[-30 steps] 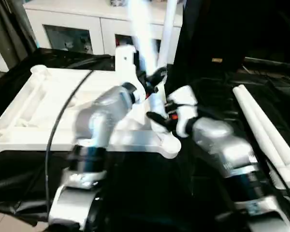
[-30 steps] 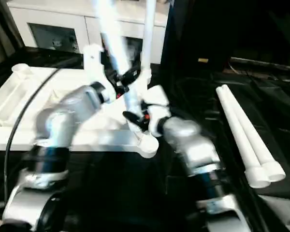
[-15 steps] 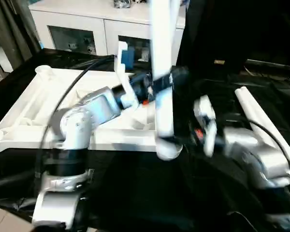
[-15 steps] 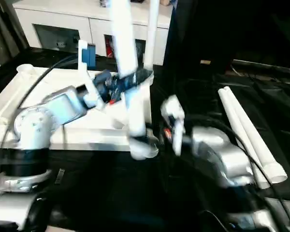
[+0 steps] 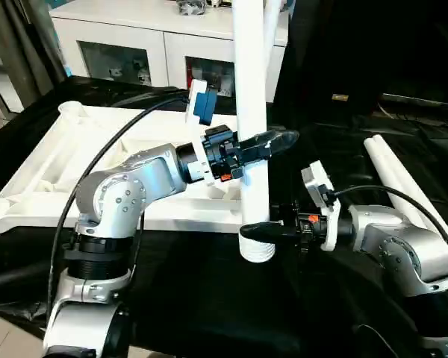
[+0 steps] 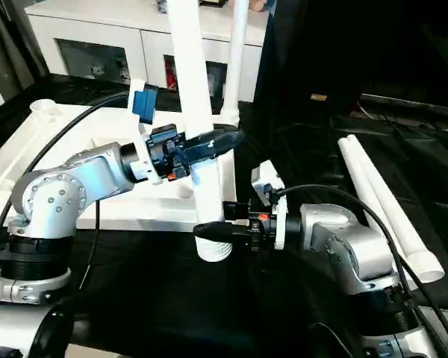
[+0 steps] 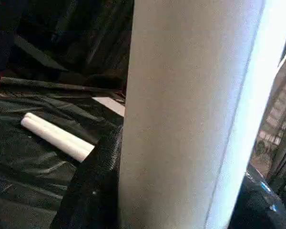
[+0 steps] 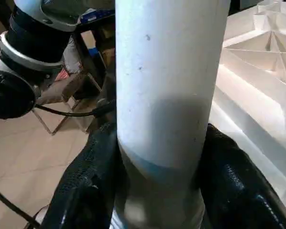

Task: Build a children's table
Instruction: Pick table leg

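Observation:
The children's table lies as a white tabletop [image 5: 52,175], ribbed underside up, on black cloth. One white leg [image 5: 250,89] stands upright at its near right corner; the socket there is hidden behind the leg's lower end. My left gripper [image 5: 272,142] is shut on this leg at mid height. My right gripper [image 5: 252,230] is shut on it just above its ribbed foot, and the black fingers [image 8: 86,191] press on both sides of the leg [image 8: 167,95]. A second leg [image 6: 237,52] stands in the far right corner socket.
Two loose legs [image 5: 407,198] lie side by side on the black cloth to the right. A white glass-doored cabinet [image 5: 134,45] stands behind the table. A black cable [image 5: 104,156] arcs over the tabletop from my left arm.
The held leg has swung from tilted to upright. My right arm pulled back to the right, then returned and closed low on the leg. The left gripper stayed on it.

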`<state>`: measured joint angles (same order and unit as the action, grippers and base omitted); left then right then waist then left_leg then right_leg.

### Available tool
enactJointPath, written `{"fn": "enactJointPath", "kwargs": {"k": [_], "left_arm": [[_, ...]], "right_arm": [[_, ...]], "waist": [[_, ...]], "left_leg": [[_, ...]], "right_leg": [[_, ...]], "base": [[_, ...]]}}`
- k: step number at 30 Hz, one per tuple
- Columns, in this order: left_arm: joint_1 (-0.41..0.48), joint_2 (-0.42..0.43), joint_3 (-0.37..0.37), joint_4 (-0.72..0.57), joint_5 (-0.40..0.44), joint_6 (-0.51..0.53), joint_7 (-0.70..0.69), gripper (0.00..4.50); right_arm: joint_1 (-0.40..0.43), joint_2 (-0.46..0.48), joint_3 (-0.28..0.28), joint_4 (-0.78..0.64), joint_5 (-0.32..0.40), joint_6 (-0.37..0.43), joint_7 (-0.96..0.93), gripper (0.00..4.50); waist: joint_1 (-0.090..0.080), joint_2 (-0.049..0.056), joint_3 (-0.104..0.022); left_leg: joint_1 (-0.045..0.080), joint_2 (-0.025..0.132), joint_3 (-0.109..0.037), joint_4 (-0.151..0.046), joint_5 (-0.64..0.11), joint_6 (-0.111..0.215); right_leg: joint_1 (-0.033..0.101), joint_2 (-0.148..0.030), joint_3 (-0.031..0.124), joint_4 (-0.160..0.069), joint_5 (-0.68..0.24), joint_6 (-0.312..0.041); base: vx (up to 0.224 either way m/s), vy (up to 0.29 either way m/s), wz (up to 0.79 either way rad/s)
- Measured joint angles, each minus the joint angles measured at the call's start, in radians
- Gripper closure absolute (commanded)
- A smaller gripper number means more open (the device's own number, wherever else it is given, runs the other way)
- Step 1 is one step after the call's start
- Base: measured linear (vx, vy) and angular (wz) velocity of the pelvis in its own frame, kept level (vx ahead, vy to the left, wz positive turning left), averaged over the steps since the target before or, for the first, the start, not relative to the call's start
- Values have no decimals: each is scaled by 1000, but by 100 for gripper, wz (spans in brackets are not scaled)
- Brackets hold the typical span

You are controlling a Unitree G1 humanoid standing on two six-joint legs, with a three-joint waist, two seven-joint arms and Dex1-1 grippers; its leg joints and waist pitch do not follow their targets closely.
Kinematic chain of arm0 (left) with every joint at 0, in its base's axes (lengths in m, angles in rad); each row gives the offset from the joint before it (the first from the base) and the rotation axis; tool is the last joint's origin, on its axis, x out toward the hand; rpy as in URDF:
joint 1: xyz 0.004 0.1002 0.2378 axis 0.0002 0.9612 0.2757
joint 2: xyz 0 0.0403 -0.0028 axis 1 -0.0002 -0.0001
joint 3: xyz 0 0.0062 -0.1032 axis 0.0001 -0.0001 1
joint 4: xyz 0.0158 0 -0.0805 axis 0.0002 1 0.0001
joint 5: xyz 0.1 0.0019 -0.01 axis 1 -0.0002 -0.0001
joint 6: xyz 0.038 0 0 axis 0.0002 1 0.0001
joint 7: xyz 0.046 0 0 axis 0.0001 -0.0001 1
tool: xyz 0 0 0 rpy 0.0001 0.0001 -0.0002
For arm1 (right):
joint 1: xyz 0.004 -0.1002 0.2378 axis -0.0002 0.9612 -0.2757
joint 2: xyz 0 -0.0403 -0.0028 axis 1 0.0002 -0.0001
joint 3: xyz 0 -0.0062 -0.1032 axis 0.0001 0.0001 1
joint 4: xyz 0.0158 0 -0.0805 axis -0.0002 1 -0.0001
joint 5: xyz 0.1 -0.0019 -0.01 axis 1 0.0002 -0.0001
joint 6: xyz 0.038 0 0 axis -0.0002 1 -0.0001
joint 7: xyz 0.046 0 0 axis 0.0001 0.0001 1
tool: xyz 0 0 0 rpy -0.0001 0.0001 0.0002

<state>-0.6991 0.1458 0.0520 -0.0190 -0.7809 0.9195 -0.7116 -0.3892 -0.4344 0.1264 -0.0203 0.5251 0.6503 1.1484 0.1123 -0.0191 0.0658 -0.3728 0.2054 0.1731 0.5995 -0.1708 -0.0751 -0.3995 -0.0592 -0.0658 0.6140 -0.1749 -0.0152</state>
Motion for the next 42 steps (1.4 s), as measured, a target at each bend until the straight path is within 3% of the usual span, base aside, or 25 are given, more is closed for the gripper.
{"fn": "enactJointPath", "kwargs": {"k": [1, 7, 10, 17, 20, 27, 35, 36, 39, 42], "left_arm": [[0, -1, 2, 5, 1, -4, 2, 262], [-8, -36, 29, 50, 49, -62, 109, 266], [-44, -41, 28, 84, 147, -107, 227, 267], [-60, -69, 7, 82, 266, -135, 405, 267], [-63, -76, -7, 81, 295, -136, 436, 267], [-71, -79, -10, 84, 305, -133, 458, 268], [-72, -86, -11, 84, 314, -132, 465, 268], [-72, -86, -13, 84, 315, -132, 463, 212], [-73, -87, -10, 82, 300, -132, 442, 192], [-73, -80, 12, 78, 242, -128, 376, 154]], "right_arm": [[0, 2, 0, 0, -2, 0, -8, 185], [-6, 36, -1, 0, -38, -23, -96, 139], [-54, 122, 2, 27, -141, -72, -272, 138], [-117, 249, 9, 118, -222, -60, -522, 138], [-137, 282, 17, 146, -247, -60, -573, 166], [-162, 283, 40, 163, -262, -60, -573, 242], [-167, 260, 40, 164, -259, -54, -536, 257], [-167, 255, 39, 165, -256, -54, -527, 257], [-159, 226, 38, 161, -234, -55, -466, 259], [-118, 189, 4, 134, -153, -52, -360, 259]], "waist": [[0, 0, 0], [0, 0, 0], [-10, 0, 0], [-20, -1, 0], [-19, -1, 0], [-20, -1, 0], [-19, -1, 1], [-20, -1, 1], [-19, -1, 1], [-13, -1, 1]], "left_leg": [[0, 0, 0, 0, 0, 0], [0, 0, 0, 0, 0, 0], [-1, 0, 0, 0, 1, -1], [-2, 0, 0, 0, 1, -1], [-4, 0, -1, 0, 1, -1], [-7, 0, -1, 0, 0, -1], [-7, 0, -1, 0, 0, -1], [-7, 0, -1, 0, 0, -1], [-7, 0, -1, 0, 0, -1], [-8, 0, -1, 1, 1, 0]], "right_leg": [[0, 0, 0, 0, 0, -1], [0, 0, 0, -1, 0, 0], [-1, 0, 0, 0, -1, 2], [-2, 0, 0, -1, 0, 2], [-3, 0, 0, -2, 1, 0], [-4, 0, 0, -3, 1, 0], [-4, 0, 0, -2, 1, -1], [-4, 0, 0, -2, 1, -1], [-4, 0, 0, -2, 1, -1], [-4, 0, 0, -3, 1, -1]], "base": [[0, 0, 0], [0, 0, 0], [0, 0, 0], [0, 0, 0], [0, 0, 0], [0, 0, 0], [0, 0, 0], [0, 0, 0], [0, 0, 0], [0, 0, 0]]}}
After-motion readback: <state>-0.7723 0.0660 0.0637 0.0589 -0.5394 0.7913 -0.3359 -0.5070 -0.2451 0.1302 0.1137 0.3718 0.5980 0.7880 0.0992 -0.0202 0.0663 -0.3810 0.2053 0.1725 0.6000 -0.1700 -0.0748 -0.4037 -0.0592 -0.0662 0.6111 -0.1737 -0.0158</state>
